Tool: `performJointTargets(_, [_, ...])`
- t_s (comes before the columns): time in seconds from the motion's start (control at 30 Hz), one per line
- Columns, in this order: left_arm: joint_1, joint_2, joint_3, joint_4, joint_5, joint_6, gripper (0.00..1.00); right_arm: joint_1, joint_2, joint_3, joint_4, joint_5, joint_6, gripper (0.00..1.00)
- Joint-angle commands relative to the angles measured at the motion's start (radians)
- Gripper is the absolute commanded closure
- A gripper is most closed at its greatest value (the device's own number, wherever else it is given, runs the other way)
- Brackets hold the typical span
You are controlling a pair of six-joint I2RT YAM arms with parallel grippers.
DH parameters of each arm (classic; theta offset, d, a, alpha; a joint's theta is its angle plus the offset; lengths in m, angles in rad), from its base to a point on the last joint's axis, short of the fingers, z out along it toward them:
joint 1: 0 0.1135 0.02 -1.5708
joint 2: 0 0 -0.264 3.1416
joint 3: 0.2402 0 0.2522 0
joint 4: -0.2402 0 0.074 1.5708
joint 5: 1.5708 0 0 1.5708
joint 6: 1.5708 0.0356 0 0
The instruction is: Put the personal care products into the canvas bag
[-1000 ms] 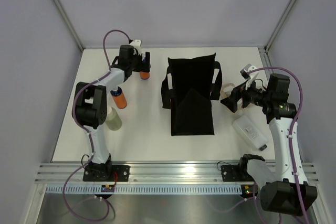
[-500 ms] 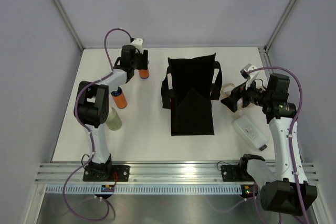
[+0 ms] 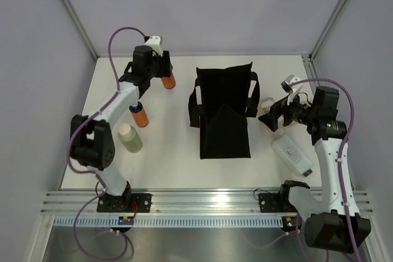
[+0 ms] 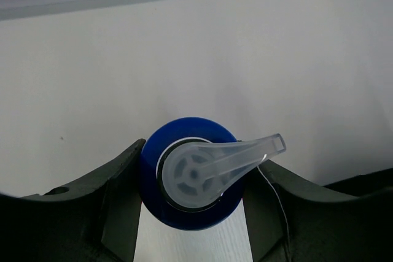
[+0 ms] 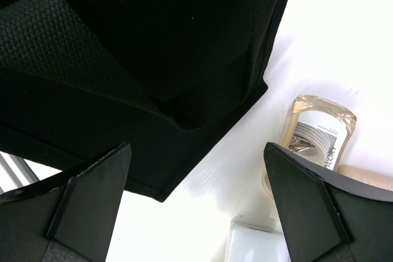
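White and flat, the bottle (image 3: 293, 154) at lower right of the overhead view lies on the table (image 3: 172, 164), with the pale cream bottle (image 3: 130, 138) standing opposite at lower left. Further up, the orange dark-capped bottle (image 3: 140, 115) stands on the left and the canvas bag (image 3: 224, 115) fills the centre. Your right gripper (image 3: 270, 119) hovers just beside the bag's right edge, fingers spread wide with nothing between them.

Farthest back, at upper left, your left gripper (image 3: 163, 75) is clamped on the blue-and-orange bottle (image 4: 190, 179) — the wrist view shows a finger on either side of its blue collar, the clear pump spout pointing right.

Expect this bottle to be light, stiff and smooth. Being round, it may twist in the pinch, so hold it at the collar, as now. Don't grip the springy pump head.

Compared with a second ago, the bottle sits slightly higher in the frame and looks lifted. The left elbow has swung toward the lower left — uncovering the cream bottle — and the right arm is unchanged.
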Motion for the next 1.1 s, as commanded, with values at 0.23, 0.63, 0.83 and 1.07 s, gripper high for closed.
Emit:
performJointTargets(0.23, [-0.234, -0.51, -0.001, 0.035, -0.141, -0.069, 1.0, 0.001, -0.016, -0.008, 0.016, 0.006, -0.014, 0.01])
performJointTargets(0.63, [-0.472, -0.311, 0.246, -0.095, -0.074, 0.014, 1.0, 0.001, 0.007, -0.009, 0.013, 0.035, -0.022, 0.0])
performJointTargets(0.83, [-0.546, -0.21, 0.326, -0.175, 0.003, 0.121, 1.0, 0.001, 0.014, -0.008, 0.013, 0.051, -0.026, 0.0])
performJointTargets(1.07, [-0.561, -0.113, 0.325, -0.177, 0.11, 0.21, 1.0, 0.001, 0.021, -0.005, 0.008, 0.044, -0.023, 0.01])
